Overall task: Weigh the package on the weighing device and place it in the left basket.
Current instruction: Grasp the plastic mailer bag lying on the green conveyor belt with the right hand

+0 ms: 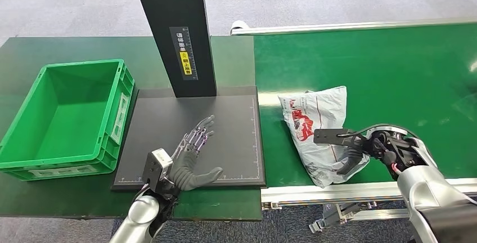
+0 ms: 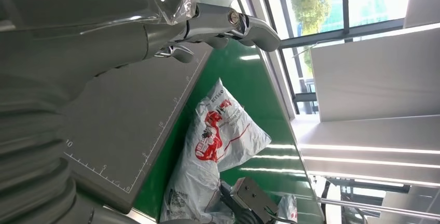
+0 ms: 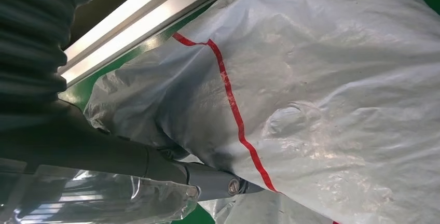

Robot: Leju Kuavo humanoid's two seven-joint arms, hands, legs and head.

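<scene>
The package [image 1: 312, 122], a white plastic mailer with red print, lies on the green conveyor belt [image 1: 394, 74] just right of the scale. My right hand [image 1: 360, 152] is at its near right edge. Its thumb [image 3: 207, 180] presses into the crumpled package [image 3: 321, 79] and its other fingers are hidden beneath. My left hand [image 1: 194, 153] hovers open, fingers spread, over the black weighing plate [image 1: 169, 119], which is bare. In the left wrist view my left hand [image 2: 104, 37] looks across the plate [image 2: 129, 125] at the package [image 2: 218, 136]. The green basket [image 1: 121, 102] stands left of the scale.
A tall black column [image 1: 177, 35] rises from the back of the weighing plate. The conveyor's metal side rail [image 1: 326, 189] runs along the near edge between belt and robot. The basket is open-topped with nothing inside.
</scene>
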